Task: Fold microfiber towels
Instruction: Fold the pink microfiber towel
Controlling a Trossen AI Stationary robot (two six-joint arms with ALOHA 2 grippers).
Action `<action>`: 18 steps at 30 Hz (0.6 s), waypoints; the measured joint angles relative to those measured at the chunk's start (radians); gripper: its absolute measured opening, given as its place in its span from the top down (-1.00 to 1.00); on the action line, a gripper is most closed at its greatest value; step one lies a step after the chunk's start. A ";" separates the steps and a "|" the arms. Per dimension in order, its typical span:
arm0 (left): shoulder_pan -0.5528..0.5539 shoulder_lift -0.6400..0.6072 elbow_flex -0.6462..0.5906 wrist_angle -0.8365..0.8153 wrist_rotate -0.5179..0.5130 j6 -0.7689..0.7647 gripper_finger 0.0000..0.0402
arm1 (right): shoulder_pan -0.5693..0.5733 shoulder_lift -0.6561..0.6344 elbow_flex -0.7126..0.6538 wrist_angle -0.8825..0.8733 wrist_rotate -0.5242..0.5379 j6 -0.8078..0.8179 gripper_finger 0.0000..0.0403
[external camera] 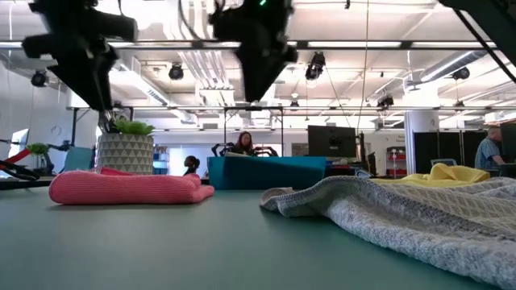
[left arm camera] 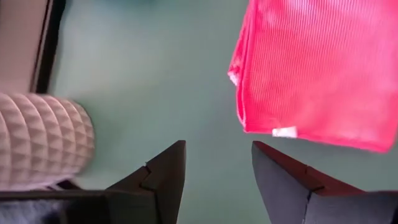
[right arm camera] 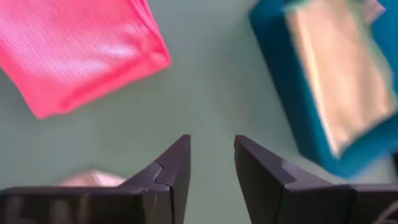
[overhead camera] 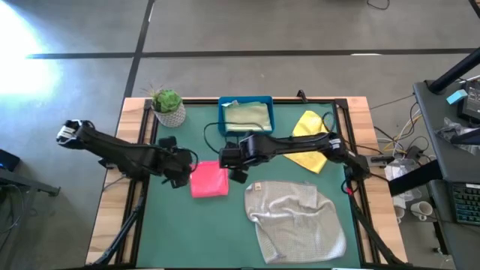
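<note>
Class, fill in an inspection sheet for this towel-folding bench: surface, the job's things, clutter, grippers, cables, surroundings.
Surface: green mat in a wooden frame.
Job's things: pink towel lies folded, left of centre; grey towel is crumpled at the front right; yellow towel is loose at the back right; an olive towel lies in the blue tray.
Clutter: potted plant at the back left corner.
Grippers: left gripper open, raised beside the pink towel, holding nothing; right gripper open, raised between the pink towel and the tray, holding nothing.
Cables: cables trail on the floor right of the table.
Surroundings: desks, monitors and seated people behind the table.
</note>
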 joint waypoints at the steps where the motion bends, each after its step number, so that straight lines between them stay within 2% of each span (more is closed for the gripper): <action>1: -0.001 -0.029 -0.009 0.007 0.004 -0.028 0.16 | 0.002 -0.012 -0.001 -0.029 0.000 0.000 0.43; 5: -0.001 -0.147 -0.064 0.082 0.015 -0.090 0.16 | 0.018 -0.040 -0.033 -0.106 0.002 0.000 0.45; 8: -0.001 -0.220 -0.113 0.166 0.020 -0.106 0.16 | 0.026 -0.081 -0.113 -0.109 -0.002 0.000 0.46; 13: -0.001 -0.303 -0.183 0.277 0.028 -0.121 0.16 | 0.025 -0.200 -0.323 -0.088 0.002 0.024 0.47; 18: -0.001 -0.337 -0.250 0.318 0.065 -0.210 0.16 | 0.026 -0.369 -0.566 0.086 -0.005 0.065 0.50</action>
